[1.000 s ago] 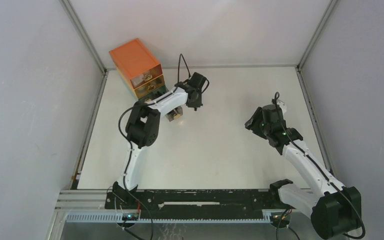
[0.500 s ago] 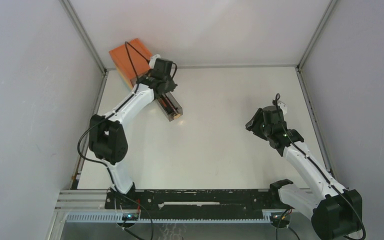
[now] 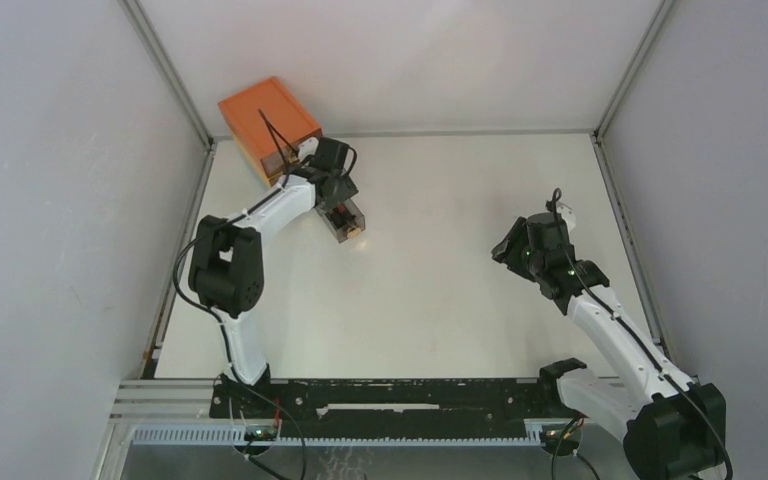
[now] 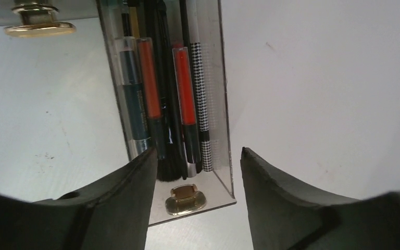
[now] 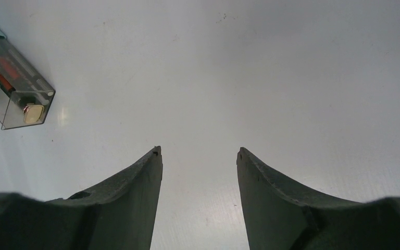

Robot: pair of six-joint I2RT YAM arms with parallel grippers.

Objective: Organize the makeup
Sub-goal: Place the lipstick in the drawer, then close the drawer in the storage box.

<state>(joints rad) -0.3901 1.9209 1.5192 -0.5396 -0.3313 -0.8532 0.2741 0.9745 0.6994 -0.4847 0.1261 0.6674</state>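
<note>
A clear drawer (image 4: 224, 130) stands pulled out of the orange box (image 3: 265, 115) and holds makeup: two red tubes (image 4: 185, 86), a teal tube (image 4: 133, 94), a black brush (image 4: 169, 166) and a houndstooth pencil (image 4: 202, 104). My left gripper (image 4: 198, 156) hangs open just above the drawer's front end. The drawer's gold knob (image 4: 186, 198) shows between its fingers, untouched. From above, the left gripper (image 3: 340, 200) sits over the drawer (image 3: 345, 222). My right gripper (image 3: 508, 250) is open over bare table with nothing between its fingers (image 5: 153, 172).
The orange box stands in the back left corner against the wall. A second gold knob (image 4: 39, 23) on the box shows at the upper left of the left wrist view. The drawer (image 5: 18, 94) lies far left in the right wrist view.
My left gripper swung left from beside the drawer's front toward the box, then settled over the drawer and opened. The right arm has not moved.
</note>
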